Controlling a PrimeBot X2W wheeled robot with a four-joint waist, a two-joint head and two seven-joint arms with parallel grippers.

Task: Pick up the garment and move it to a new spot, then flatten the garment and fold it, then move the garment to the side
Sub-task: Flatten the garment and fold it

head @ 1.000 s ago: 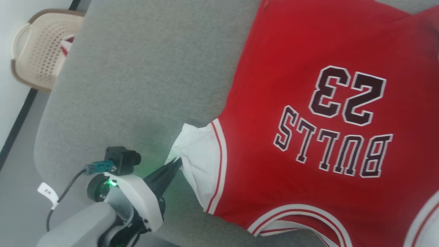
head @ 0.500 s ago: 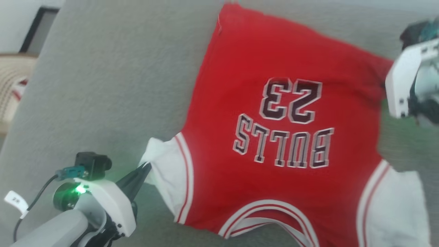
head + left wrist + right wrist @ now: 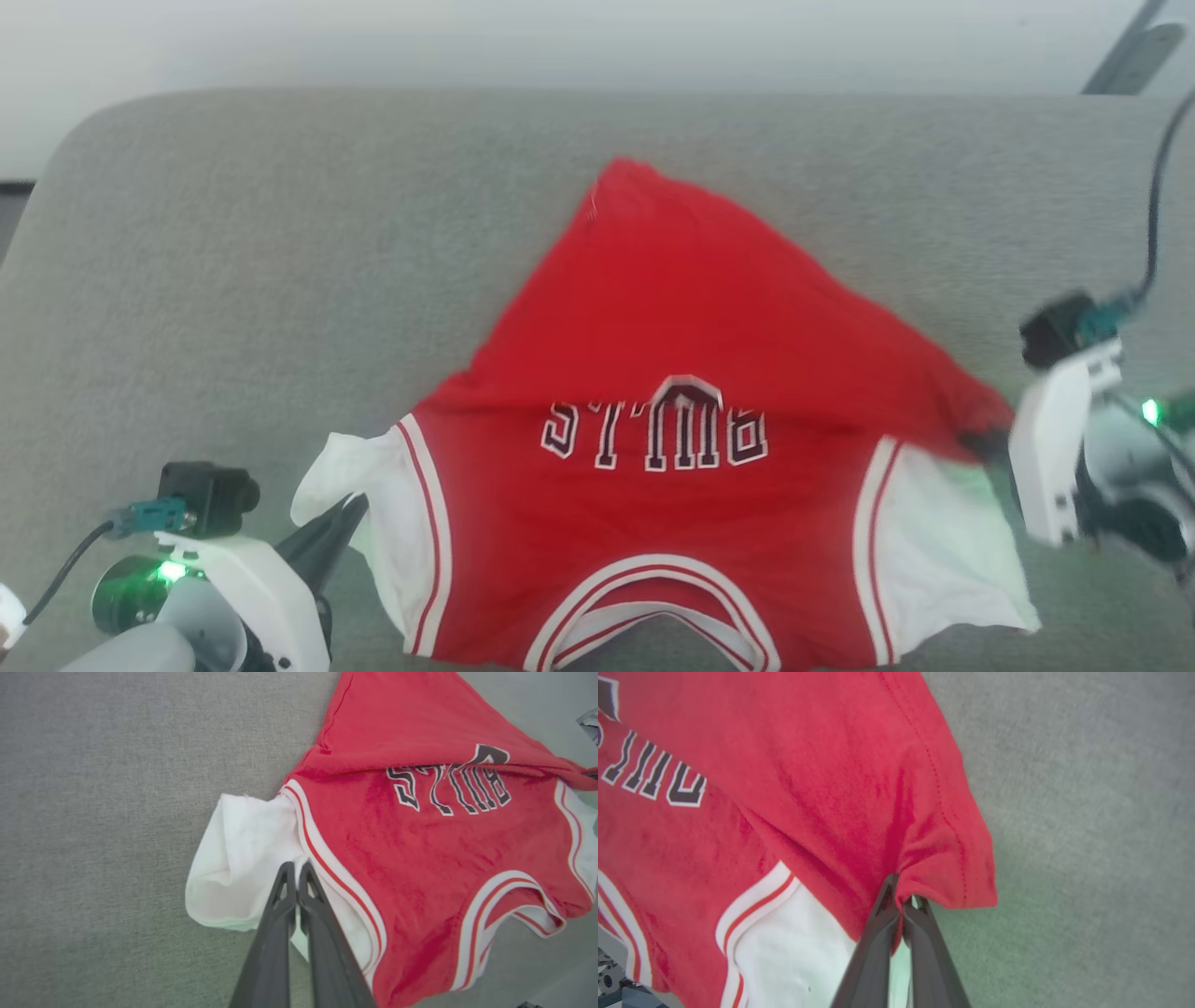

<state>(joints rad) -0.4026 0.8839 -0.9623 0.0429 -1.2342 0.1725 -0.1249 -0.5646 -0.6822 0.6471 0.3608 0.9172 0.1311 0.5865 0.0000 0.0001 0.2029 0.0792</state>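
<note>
Garment (image 3: 653, 504) is pinched at white sleeve by left gripper (image 3: 296, 870), fingers closed; red hem corner is clamped by right gripper (image 3: 902, 900), fingers closed.

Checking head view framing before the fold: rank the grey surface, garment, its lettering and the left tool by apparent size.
1. grey surface, largest.
2. garment.
3. left tool, nearest the camera.
4. lettering, smallest, partly hidden by the fold.
</note>
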